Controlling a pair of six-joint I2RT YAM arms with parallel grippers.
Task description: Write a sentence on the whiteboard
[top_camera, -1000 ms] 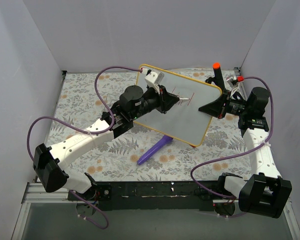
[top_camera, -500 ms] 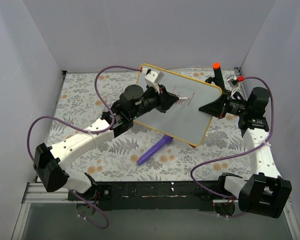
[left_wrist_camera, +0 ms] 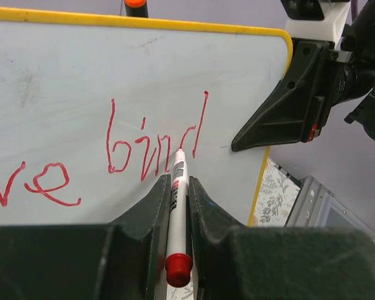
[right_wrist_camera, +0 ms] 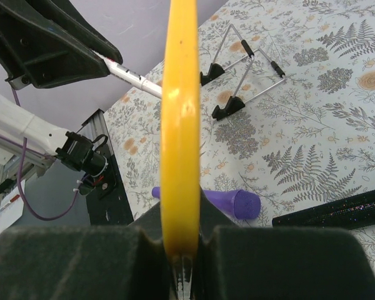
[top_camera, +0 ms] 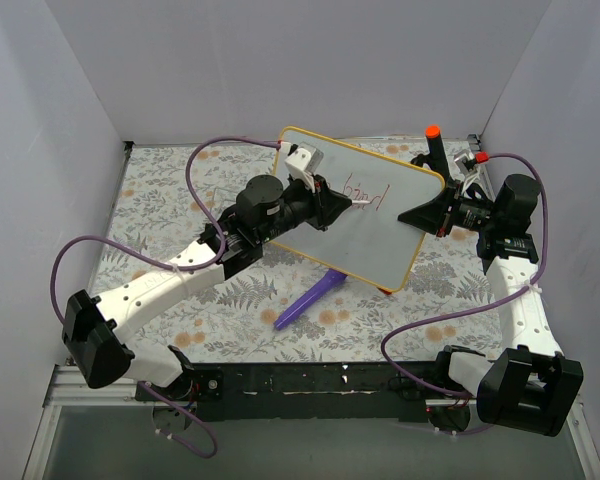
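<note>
My left end effector [left_wrist_camera: 175, 187] is clamped shut on a red marker [left_wrist_camera: 177, 203], cap end toward my wrist. The tip looks to be touching the whiteboard [left_wrist_camera: 81, 69] at the foot of the "d". Gripping well back on the barrel leaves the tip and strokes clear for my wrist view, I think.

My right end effector [right_wrist_camera: 180, 250] is closed on the whiteboard's right edge, its yellow frame pinched between the fingers. It holds the whiteboard tilted up off the bench [top_camera: 160, 190], probably so the face meets my left arm and doesn't slide under pen pressure.

The sentence [left_wrist_camera: 153, 144] is on the whiteboard face in thin red cursive: "ve" at the left, then "bind". The start of the first word is cut off in the wrist view. My guess is I'm near the end, with maybe one letter left. Space right of the "d" is short before the frame and my right fingers.

- A purple tube [top_camera: 310, 300] lies on the bench just below the whiteboard's low edge.
- A wire stand [right_wrist_camera: 242, 69] with black feet sits on the bench beyond the whiteboard's edge, in the right wrist view only.
- An orange-ended black tube stands just past the whiteboard's far right corner.

The bench has a floral fern-print cover. Plain pale walls [top_camera: 280, 60] close in three sides.
</note>
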